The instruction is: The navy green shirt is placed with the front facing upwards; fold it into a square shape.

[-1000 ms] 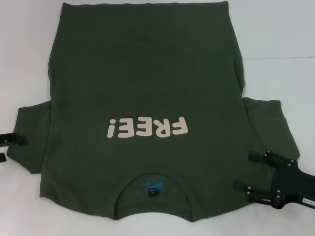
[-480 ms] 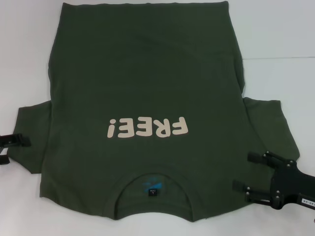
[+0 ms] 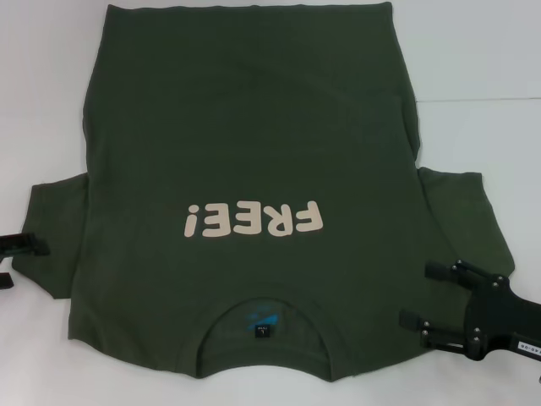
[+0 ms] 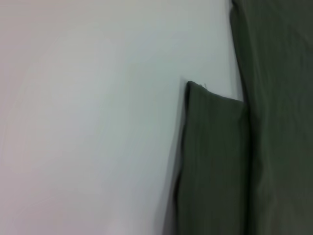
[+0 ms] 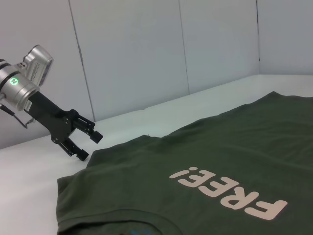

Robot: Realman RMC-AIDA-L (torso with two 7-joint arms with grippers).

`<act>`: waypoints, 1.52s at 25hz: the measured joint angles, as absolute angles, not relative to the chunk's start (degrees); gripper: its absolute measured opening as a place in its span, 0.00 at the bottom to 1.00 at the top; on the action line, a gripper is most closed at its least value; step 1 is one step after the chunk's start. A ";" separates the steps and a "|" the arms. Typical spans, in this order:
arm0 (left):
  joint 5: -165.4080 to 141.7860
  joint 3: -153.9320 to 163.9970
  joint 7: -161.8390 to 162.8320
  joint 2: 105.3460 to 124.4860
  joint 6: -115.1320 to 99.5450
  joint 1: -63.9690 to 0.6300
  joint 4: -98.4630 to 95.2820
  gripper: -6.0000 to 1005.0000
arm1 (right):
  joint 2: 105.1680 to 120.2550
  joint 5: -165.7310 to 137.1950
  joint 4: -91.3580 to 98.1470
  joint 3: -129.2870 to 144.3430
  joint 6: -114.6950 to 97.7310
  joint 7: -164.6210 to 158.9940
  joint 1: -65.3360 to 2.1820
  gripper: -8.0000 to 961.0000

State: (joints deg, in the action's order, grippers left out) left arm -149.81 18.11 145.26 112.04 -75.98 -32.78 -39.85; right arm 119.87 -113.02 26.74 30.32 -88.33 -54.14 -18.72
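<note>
The navy green shirt lies flat on the white table, front up, with cream "FREE!" lettering on the chest. Its collar and blue neck label are toward the near edge. My left gripper stands open at the tip of the left sleeve. It also shows in the right wrist view as the left gripper, just off the shirt's edge. My right gripper is open over the shirt's near right shoulder, beside the right sleeve. The left wrist view shows the sleeve beside the shirt's body.
The white table shows bare around the shirt on the left, right and far right. A pale wall stands behind the table in the right wrist view.
My left gripper has shifted slightly toward the near edge beside the left sleeve. The right gripper and the shirt have not moved.
</note>
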 joint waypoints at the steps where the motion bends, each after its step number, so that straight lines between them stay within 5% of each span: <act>1: -149.76 18.10 145.27 112.06 -75.96 -32.87 -39.75 0.93 | 119.87 -113.02 26.74 30.32 -88.33 -54.14 -18.72 0.98; 38: -149.56 19.40 145.39 112.48 -72.34 -36.32 -35.29 0.93 | 119.87 -113.02 26.63 30.32 -88.33 -54.14 -18.37 0.98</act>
